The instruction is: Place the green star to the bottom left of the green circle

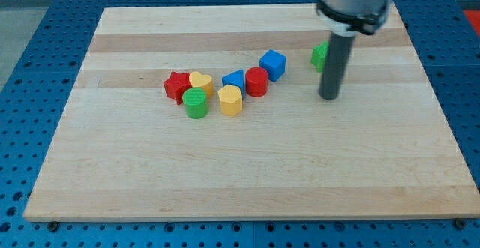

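Tool tip point(329, 97) is set on the worktop point(247, 165), gripping nothing, just below the green star point(320, 55), seen half hidden behind the rod. Well apart at the view's left, the green circle point(196, 103) is found.

Red star point(177, 86), yellow heart point(201, 81), yellow hexagon point(231, 100), blue triangle point(235, 79), red cylinder point(256, 82), blue cube point(273, 64).
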Robot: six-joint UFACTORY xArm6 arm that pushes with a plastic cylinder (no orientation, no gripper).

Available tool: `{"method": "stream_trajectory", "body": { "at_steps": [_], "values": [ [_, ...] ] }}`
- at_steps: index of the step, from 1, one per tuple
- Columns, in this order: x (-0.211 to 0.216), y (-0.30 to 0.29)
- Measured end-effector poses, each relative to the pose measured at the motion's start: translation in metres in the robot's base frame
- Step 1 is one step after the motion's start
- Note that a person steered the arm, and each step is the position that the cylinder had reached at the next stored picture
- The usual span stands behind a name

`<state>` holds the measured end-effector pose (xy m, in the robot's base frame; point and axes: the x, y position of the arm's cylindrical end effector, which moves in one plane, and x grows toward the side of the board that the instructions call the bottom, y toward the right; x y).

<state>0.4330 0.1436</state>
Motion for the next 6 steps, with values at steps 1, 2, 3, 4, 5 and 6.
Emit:
{"method": "stream_trajectory", "body": {
  "at_steps": [1, 2, 3, 4, 5, 6],
  "values": [
    [-0.030, 0.068],
    [-0.102, 0.070],
    [-0.127, 0.017],
    [-0.071, -0.012],
    [-0.001, -0.011],
    [0.001, -0.008]
  ]
}}
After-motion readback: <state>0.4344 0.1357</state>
